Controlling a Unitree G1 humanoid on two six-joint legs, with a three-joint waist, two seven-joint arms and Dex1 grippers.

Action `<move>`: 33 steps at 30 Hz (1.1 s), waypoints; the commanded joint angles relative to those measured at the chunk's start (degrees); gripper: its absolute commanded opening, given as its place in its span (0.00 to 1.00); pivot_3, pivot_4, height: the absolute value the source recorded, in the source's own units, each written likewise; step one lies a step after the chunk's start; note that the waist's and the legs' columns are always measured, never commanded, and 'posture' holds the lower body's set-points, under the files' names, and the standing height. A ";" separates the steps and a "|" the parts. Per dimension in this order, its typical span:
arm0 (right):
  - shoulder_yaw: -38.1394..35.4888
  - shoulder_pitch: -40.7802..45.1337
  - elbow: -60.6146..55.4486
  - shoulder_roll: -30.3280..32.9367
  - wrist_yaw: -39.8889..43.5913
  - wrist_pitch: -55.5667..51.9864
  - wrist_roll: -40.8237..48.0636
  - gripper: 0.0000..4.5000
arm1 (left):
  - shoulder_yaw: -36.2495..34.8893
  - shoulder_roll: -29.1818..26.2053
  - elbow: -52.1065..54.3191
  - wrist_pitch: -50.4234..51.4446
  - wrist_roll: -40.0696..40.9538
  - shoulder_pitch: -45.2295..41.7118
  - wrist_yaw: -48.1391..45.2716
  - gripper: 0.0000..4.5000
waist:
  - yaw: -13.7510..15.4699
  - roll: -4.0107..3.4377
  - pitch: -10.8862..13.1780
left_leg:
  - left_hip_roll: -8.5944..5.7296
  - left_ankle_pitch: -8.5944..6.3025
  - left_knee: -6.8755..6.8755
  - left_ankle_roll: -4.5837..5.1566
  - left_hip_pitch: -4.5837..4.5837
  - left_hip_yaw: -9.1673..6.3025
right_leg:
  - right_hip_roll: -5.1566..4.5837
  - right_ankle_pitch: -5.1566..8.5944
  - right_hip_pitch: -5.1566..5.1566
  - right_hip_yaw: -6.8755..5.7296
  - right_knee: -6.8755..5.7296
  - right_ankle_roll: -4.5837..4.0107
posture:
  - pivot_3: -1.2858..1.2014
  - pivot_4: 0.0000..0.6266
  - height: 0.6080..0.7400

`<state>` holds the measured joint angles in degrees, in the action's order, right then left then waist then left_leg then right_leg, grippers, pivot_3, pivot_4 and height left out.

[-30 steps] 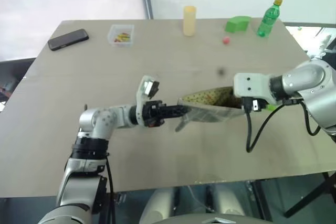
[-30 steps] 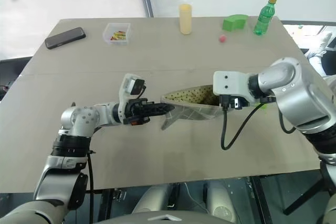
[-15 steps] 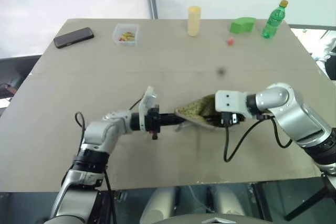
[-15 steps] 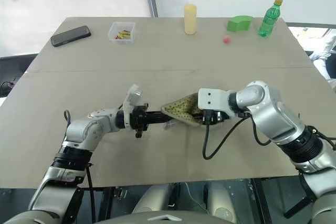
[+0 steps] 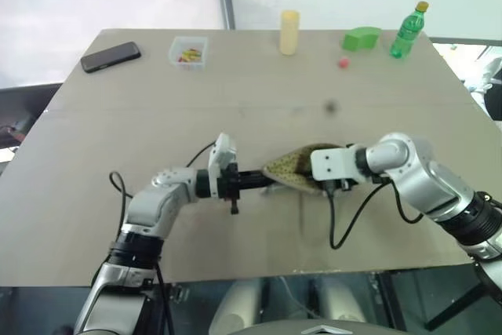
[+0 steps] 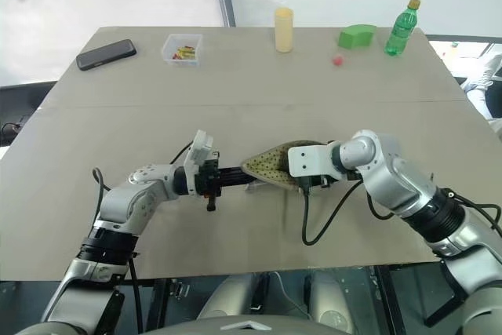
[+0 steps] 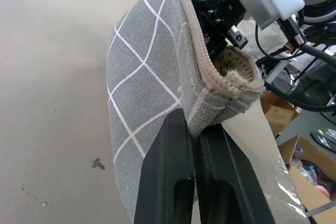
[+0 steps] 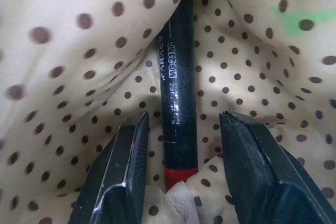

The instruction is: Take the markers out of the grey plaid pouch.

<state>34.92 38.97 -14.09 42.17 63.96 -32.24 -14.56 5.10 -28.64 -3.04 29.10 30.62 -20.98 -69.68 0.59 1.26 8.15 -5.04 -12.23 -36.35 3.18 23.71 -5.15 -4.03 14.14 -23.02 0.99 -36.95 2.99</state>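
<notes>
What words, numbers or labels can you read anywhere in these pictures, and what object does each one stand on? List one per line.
"MG2160" (roughly; part blurred): white print along the black marker lying inside the grey plaid pouch.
A longer line beside it on that marker: too blurred to read.
Green bottle label: too small to read.

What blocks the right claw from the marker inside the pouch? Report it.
Nothing visible does. The right claw is open inside the grey plaid pouch, its fingers straddling the black marker with only spotted lining around. The left claw pinches the pouch's edge.
</notes>
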 commanded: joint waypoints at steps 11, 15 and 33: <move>-4.11 -2.64 0.51 0.19 -0.62 -0.03 -0.71 0.07 | 2.18 -0.42 0.09 -10.19 -7.95 1.46 4.03 0.00 | 0.26 0.02 -0.04 | 0.00 -0.08 -0.04 0.02 -0.01 -0.02 | 0.00 -0.03 0.05 -0.04 0.00 -0.04 | 0.52 0.24 1.00; -13.06 -5.22 -4.02 -2.46 0.21 -0.55 9.40 0.06 | 2.26 -0.29 -2.20 -11.11 -9.78 0.77 6.27 0.00 | 0.27 0.02 -0.04 | -0.01 -0.08 -0.05 0.04 0.00 -0.05 | 0.00 -0.03 0.06 -0.06 0.00 -0.04 | 0.52 0.24 1.00; -35.34 -9.96 -8.00 -11.58 -6.98 -3.75 38.42 0.06 | 2.66 0.71 -4.95 -20.19 -13.96 -3.30 7.74 0.00 | 0.24 -0.03 0.00 | 0.01 -0.05 0.06 0.22 0.06 -0.07 | -0.01 -0.03 0.00 -0.05 0.07 -0.03 | 0.52 0.24 1.00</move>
<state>1.58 28.00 -19.57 31.40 58.79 -36.05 21.29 7.25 -28.35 -10.21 10.28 17.30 -23.65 -62.16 0.83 1.23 8.15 -5.05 -12.27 -36.29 3.39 23.79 -5.23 -4.05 14.10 -23.03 0.94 -36.88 2.95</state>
